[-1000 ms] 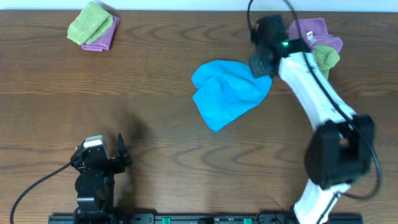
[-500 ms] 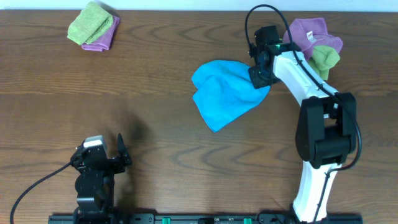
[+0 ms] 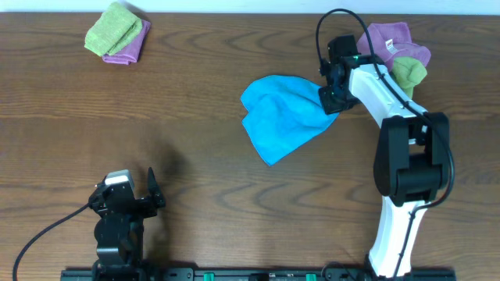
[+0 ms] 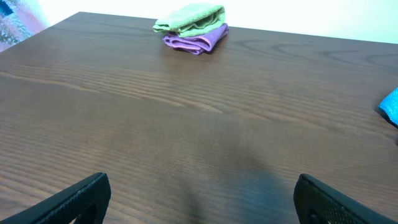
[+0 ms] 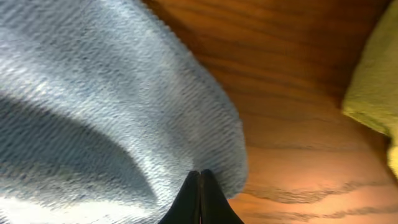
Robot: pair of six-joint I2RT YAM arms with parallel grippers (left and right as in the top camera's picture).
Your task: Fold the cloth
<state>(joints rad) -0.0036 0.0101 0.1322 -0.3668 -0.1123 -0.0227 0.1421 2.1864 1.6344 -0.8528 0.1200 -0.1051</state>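
The bright blue cloth (image 3: 285, 117) lies crumpled on the brown table, right of centre. My right gripper (image 3: 330, 100) is at the cloth's right edge, low over the table. In the right wrist view the fingers (image 5: 200, 173) are pressed together with their tips on the cloth's edge (image 5: 93, 93), pinching nothing. My left gripper (image 3: 129, 191) rests at the front left, far from the cloth. It is open and empty, with bare table between its fingers (image 4: 199, 199). A sliver of the cloth (image 4: 390, 106) shows at the right edge of the left wrist view.
A folded lime-green cloth on a purple one (image 3: 117, 33) sits at the back left and also shows in the left wrist view (image 4: 189, 25). A purple cloth (image 3: 394, 39) and a lime-green cloth (image 3: 408, 72) lie just behind the right gripper; the green one shows in the right wrist view (image 5: 373, 81).
My right gripper has come down and forward onto the blue cloth's right edge. The cloth has barely shifted. The left arm has not moved.
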